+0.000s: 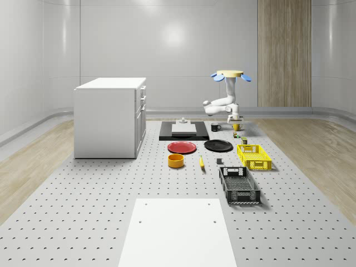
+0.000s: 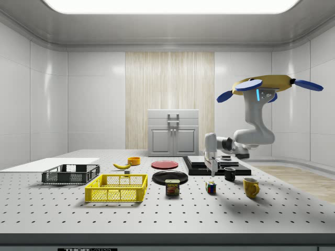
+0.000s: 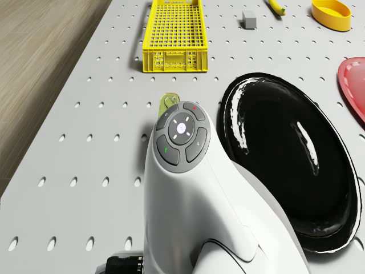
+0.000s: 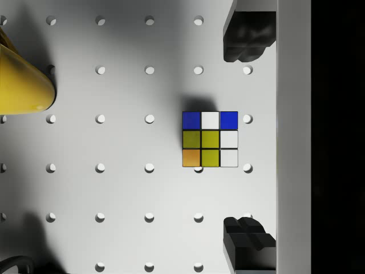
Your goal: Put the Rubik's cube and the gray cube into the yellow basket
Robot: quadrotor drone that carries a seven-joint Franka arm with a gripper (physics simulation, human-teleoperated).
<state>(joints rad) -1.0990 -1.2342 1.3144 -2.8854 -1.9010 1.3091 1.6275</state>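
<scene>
1. Spreading under everything, the perforated worktop point(image 1: 83, 222) carries a white cabinet point(image 1: 110, 117) at the whole-scene view's left; the side view shows that cabinet head-on, with its doors and handles.
2. Hovering above the far right end of the worktop in the whole-scene view, the drone point(image 2: 267, 86) hangs its white arm point(image 2: 251, 136) down; the side view shows the arm bending toward that view's left and the tool point(image 2: 212, 168) pointing downward above the Rubik's cube point(image 2: 210, 187).
3. Looking along the arm, the drone view has the arm housing covering the lower middle of the picture; a green-yellow can point(image 3: 168, 101) peeks out from behind it, largely hidden, and the black plate point(image 3: 291, 171) beside it is partly hidden by the arm.
4. Lying beyond the can, the yellow basket point(image 3: 174, 34) is well apart from the Rubik's cube; the gray cube point(image 3: 248, 19) sits on the worktop just beside the basket, outside it.
5. Showing the tool's state best, the wrist view has the two dark fingertips point(image 4: 246, 37) spread wide with the Rubik's cube point(image 4: 210, 138) on the worktop between them, held by neither.
6. Cut off at that picture's edge, a yellow mug point(image 4: 23, 83) stands near the cube; the side view shows it whole, with a black mug point(image 2: 229, 174) behind.
</scene>
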